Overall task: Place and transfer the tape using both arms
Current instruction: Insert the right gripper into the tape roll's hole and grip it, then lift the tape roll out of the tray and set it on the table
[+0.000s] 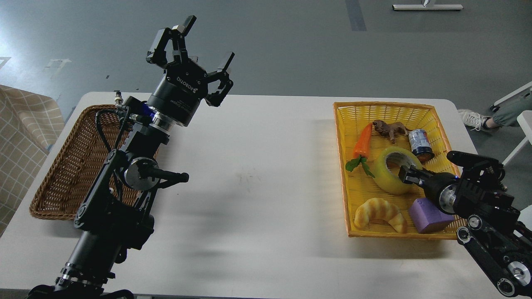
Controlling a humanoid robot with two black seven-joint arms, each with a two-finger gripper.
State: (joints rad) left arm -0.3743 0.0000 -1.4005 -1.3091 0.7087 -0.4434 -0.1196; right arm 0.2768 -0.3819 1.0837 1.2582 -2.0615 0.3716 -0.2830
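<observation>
The tape [388, 182], a yellow translucent roll with a grey-white core, lies in the middle of the yellow basket [386, 106] at the table's right. My right gripper [405, 173] reaches in from the right. Its fingertips are at the roll's right rim, at the core opening. It is dark and small, so I cannot tell whether its fingers are closed on the roll's wall. My left gripper [206, 41] is open and empty. It is raised high above the table's left half, far from the tape.
The yellow basket also holds a carrot [361, 141], a brown toy animal [388, 128], a small can [419, 143], a croissant [378, 211] and a purple block [428, 216]. A brown wicker basket [70, 166] stands at the left, behind my left arm.
</observation>
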